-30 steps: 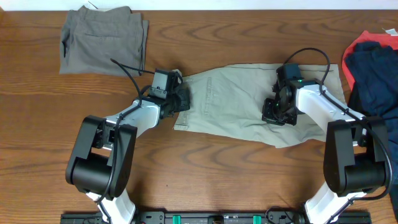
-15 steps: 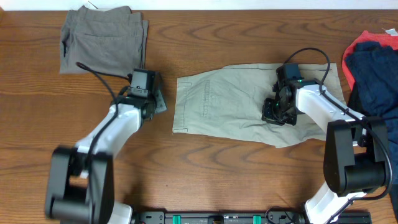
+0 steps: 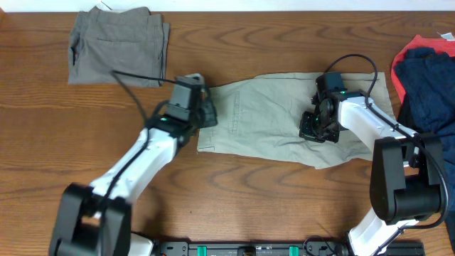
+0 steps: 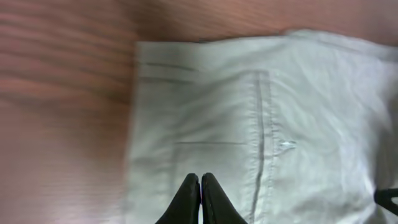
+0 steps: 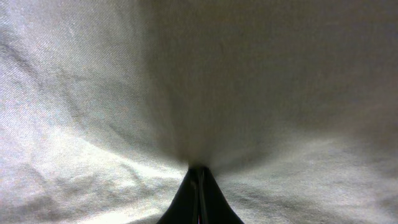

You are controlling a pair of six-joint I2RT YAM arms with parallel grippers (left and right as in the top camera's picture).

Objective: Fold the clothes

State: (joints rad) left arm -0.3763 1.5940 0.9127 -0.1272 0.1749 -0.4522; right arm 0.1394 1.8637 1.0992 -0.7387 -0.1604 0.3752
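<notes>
Light khaki shorts [image 3: 266,117] lie spread flat in the middle of the table. My left gripper [image 3: 205,114] is over their left edge. In the left wrist view its jaws [image 4: 200,180] are shut, with flat fabric and a pocket seam [image 4: 261,124] beyond them and nothing seen between the tips. My right gripper [image 3: 313,130] is down on the right half of the shorts. In the right wrist view its jaws [image 5: 199,171] are shut, and the khaki cloth [image 5: 124,93] puckers toward the tips.
A folded grey-green garment [image 3: 117,46] lies at the back left. A pile of navy [image 3: 426,78] and red [image 3: 419,44] clothes sits at the right edge. Bare wood table [image 3: 249,206] runs along the front.
My left arm swung left off the shorts half a second ago and has come back to their left edge. The right arm has not moved.
</notes>
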